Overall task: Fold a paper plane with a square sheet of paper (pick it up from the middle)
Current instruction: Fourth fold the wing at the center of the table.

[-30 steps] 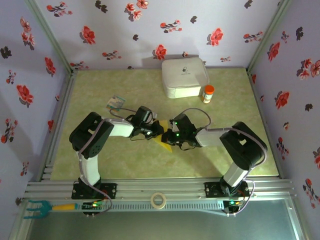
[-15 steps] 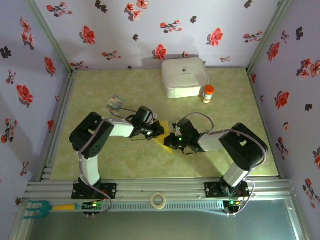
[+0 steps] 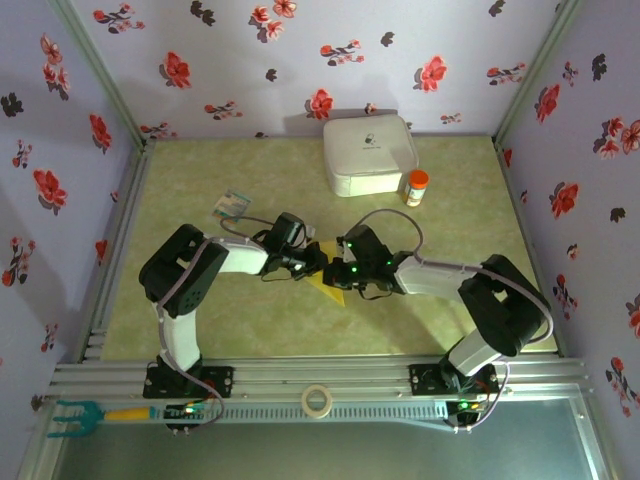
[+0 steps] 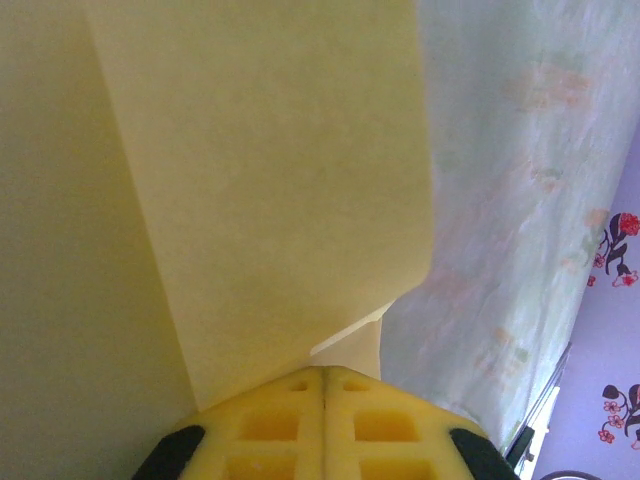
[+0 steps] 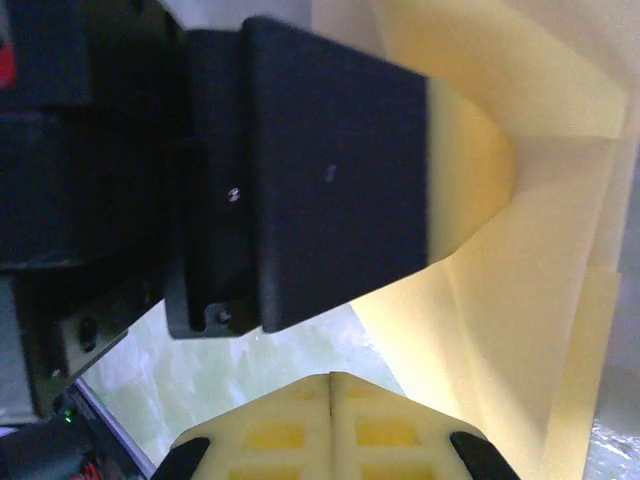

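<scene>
The folded yellow paper (image 3: 330, 287) lies on the green table between the two grippers, with a pointed corner sticking out toward the front. My left gripper (image 3: 318, 262) is low over its upper edge. In the left wrist view its yellow fingers (image 4: 325, 372) are pressed together, with a raised fold of the paper (image 4: 270, 180) running out from their tips. My right gripper (image 3: 340, 268) faces it from the right. Its tips (image 5: 332, 376) are shut over bare table with nothing between them. The paper (image 5: 540, 300) lies just to their right, and the left gripper's black body (image 5: 330, 170) is close ahead.
A white rounded box (image 3: 368, 155) stands at the back with an orange-capped bottle (image 3: 416, 187) beside it. A small teal-and-white card (image 3: 233, 206) lies behind the left arm. A tape roll (image 3: 318, 401) sits on the front rail.
The right gripper dipped toward the front, then came back up next to the left gripper as its arm stretched out. The left arm has stayed in place on the paper.
</scene>
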`<state>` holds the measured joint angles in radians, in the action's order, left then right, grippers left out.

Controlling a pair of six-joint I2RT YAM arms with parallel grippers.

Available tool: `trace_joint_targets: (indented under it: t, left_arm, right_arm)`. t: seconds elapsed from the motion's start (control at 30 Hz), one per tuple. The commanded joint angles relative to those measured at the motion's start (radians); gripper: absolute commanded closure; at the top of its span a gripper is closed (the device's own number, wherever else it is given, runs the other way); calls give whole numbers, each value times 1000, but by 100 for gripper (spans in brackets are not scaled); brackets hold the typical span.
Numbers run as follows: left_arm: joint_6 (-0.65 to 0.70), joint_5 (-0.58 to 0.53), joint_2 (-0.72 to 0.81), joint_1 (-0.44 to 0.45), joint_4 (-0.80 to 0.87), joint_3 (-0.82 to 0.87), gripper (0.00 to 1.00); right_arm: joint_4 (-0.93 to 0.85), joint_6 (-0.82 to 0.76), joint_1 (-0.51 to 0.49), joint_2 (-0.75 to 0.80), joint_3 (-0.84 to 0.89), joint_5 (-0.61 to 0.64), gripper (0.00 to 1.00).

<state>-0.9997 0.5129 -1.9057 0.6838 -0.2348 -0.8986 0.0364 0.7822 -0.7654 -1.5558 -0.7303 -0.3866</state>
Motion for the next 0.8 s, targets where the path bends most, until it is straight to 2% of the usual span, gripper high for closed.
trace_joint_targets:
  t: [0.0,0.5,0.77]
  left_arm:
    - [13,-33,-33,2,43,12,100]
    - [14,-32,-33,3,49,9,100]
    - [16,-34,-38,2,54,8,100]
  right_arm:
    - [-91,-43,-18,-30,-17,45,94]
    - [-133,-16,-9,-34,32,140,95]
    - [-6,64,24,17,151,110,94]
